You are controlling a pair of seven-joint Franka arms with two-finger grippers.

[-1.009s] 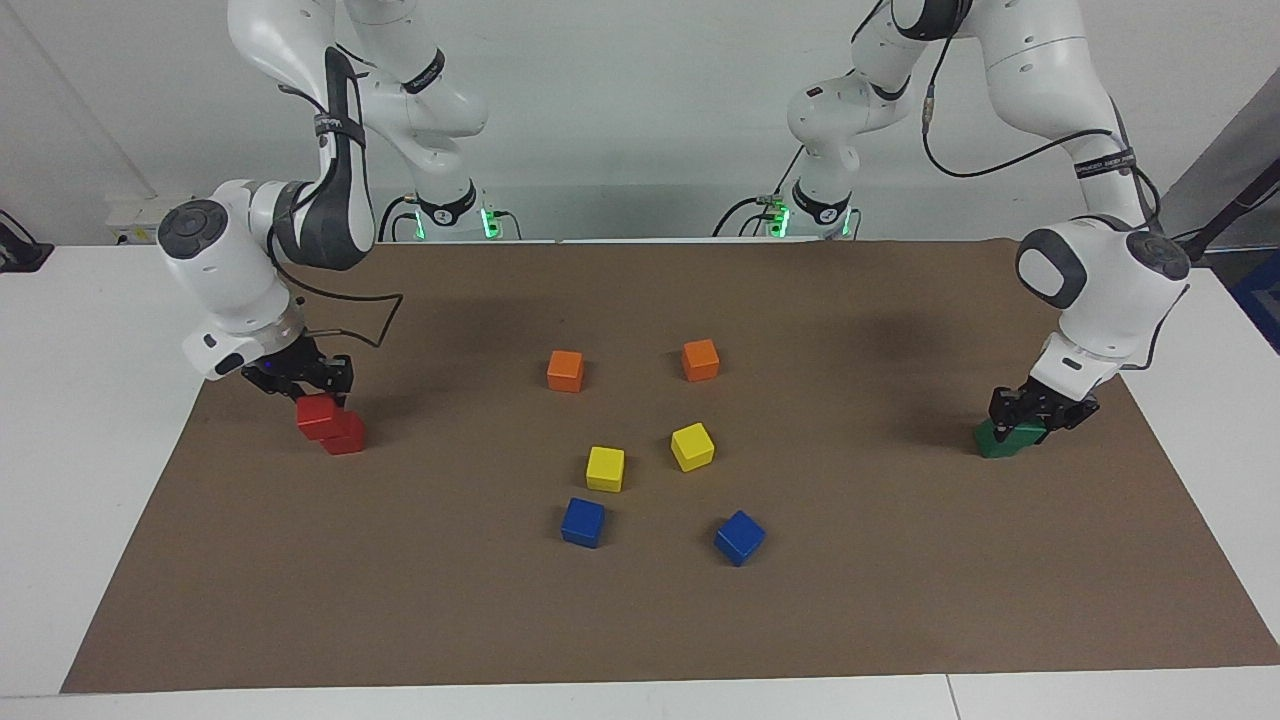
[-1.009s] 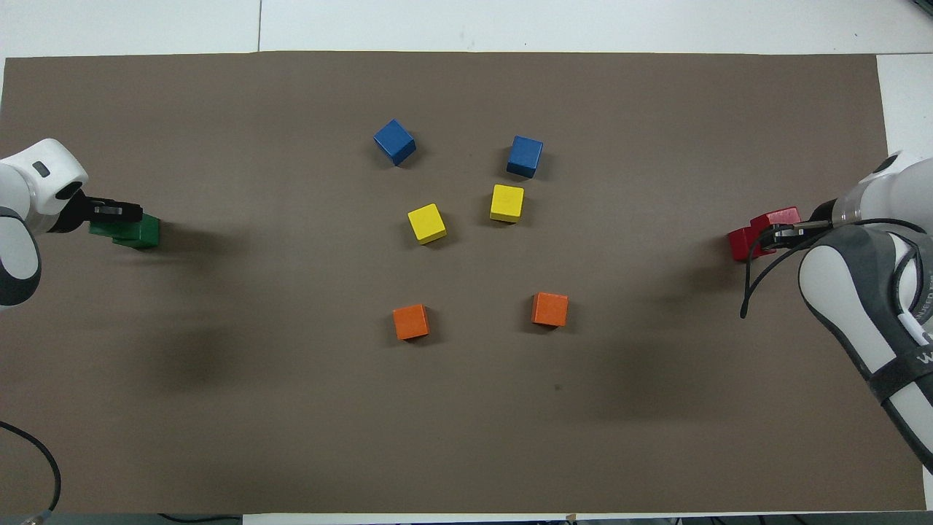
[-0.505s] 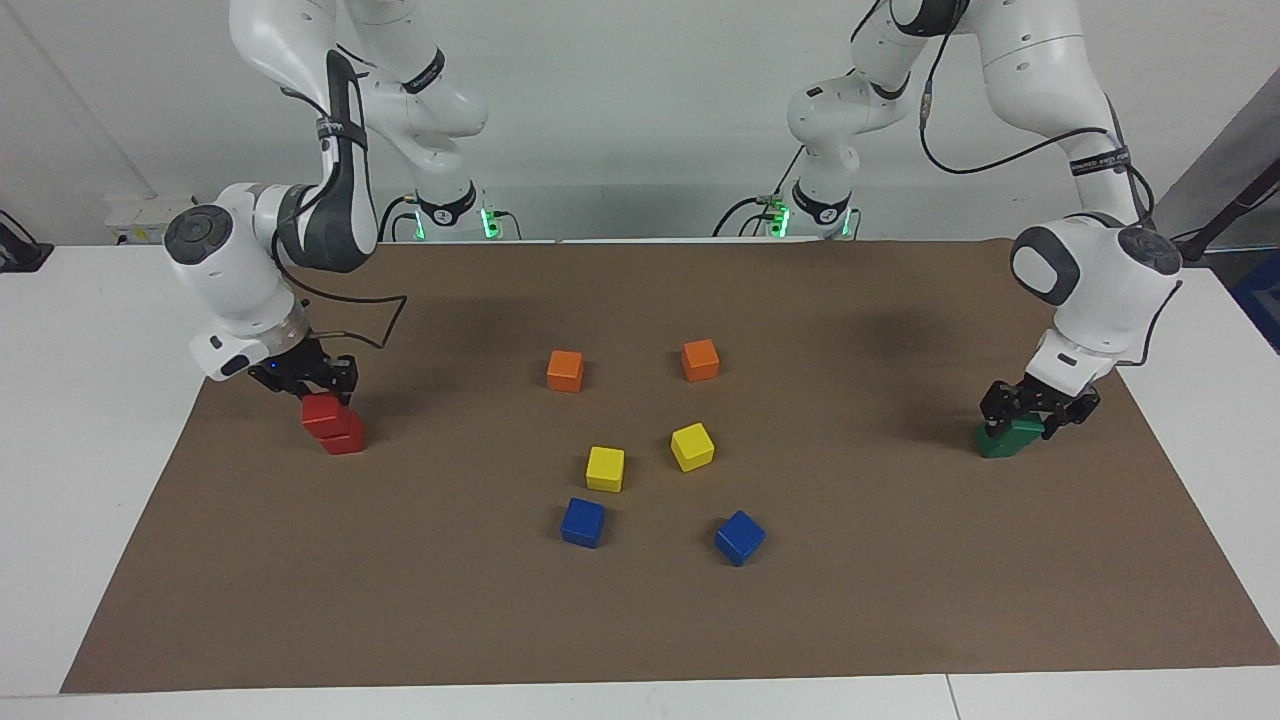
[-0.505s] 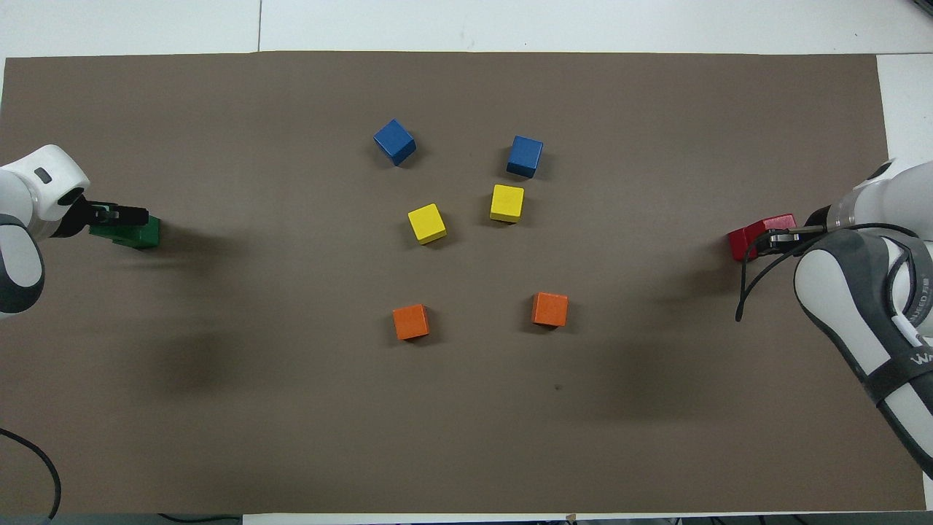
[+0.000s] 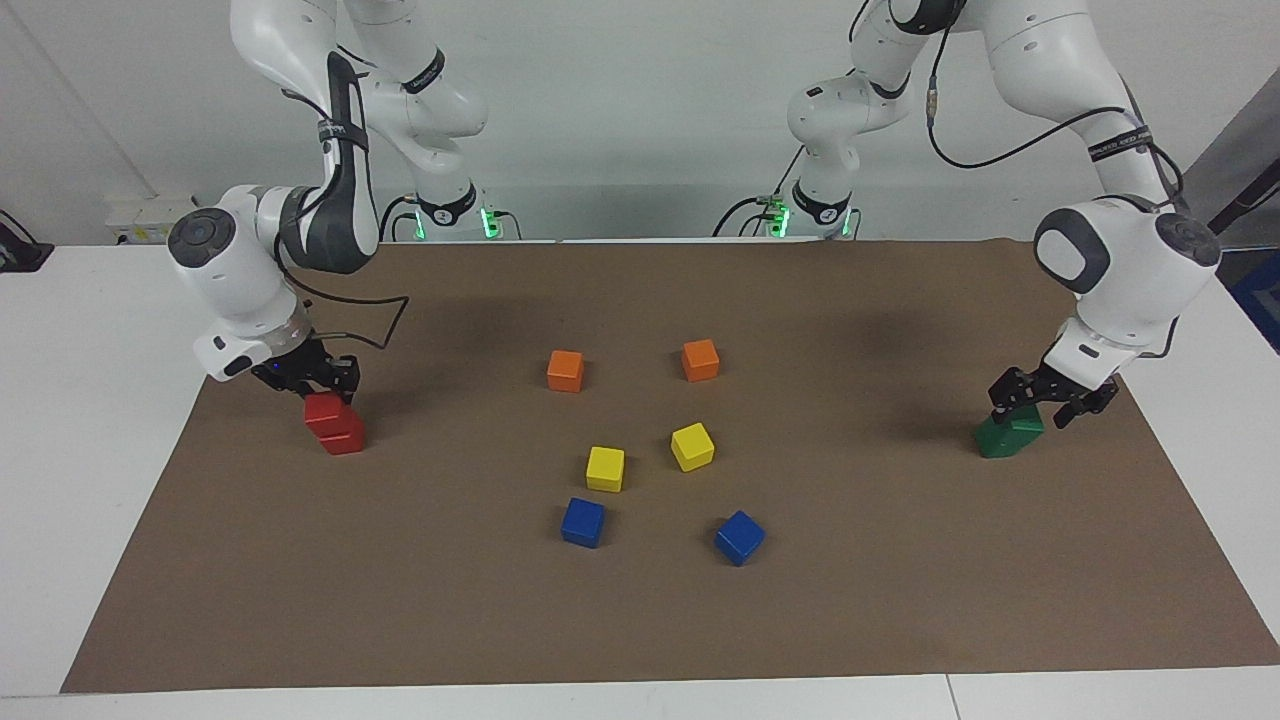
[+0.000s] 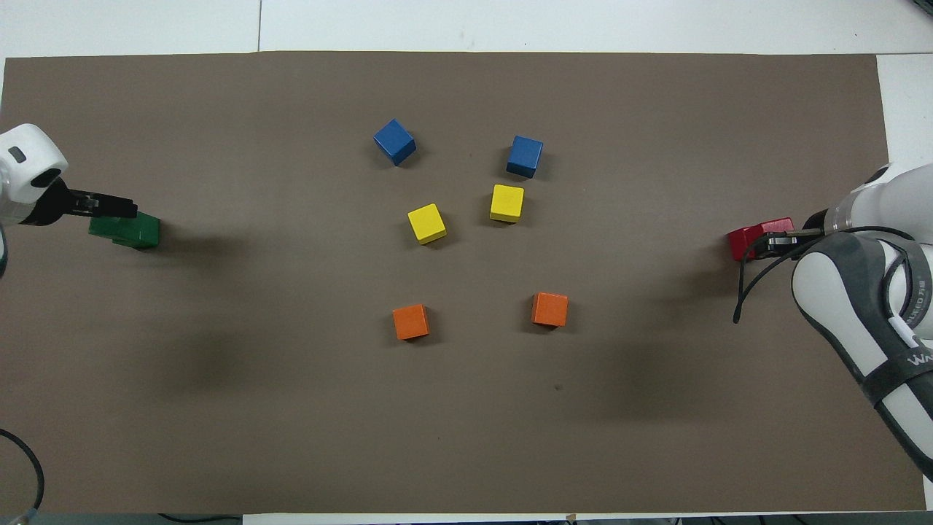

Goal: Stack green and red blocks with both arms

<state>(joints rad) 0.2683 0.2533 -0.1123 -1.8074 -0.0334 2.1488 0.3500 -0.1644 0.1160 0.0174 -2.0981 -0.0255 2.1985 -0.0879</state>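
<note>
Two red blocks are stacked toward the right arm's end of the mat: the top one point(image 5: 323, 410) sits on the lower one point(image 5: 345, 438), a little offset. My right gripper point(image 5: 312, 385) is closed on the top red block; in the overhead view it point(image 6: 771, 241) partly covers the red stack point(image 6: 747, 238). Two green blocks are stacked toward the left arm's end: the top one point(image 5: 1022, 428) sits tilted on the lower one point(image 5: 990, 446). My left gripper point(image 5: 1046, 398) is open and raised just above them; the overhead view shows it point(image 6: 122, 209) beside the green stack point(image 6: 137, 230).
In the middle of the brown mat point(image 5: 900, 600) lie two orange cubes point(image 5: 565, 370) point(image 5: 700, 360), two yellow cubes point(image 5: 605, 468) point(image 5: 692, 446) and two blue cubes point(image 5: 582, 522) point(image 5: 739, 537), all apart from both stacks.
My left gripper has let go of the top green block and risen off it. My right gripper has moved the top red block more squarely over the lower one and still holds it.
</note>
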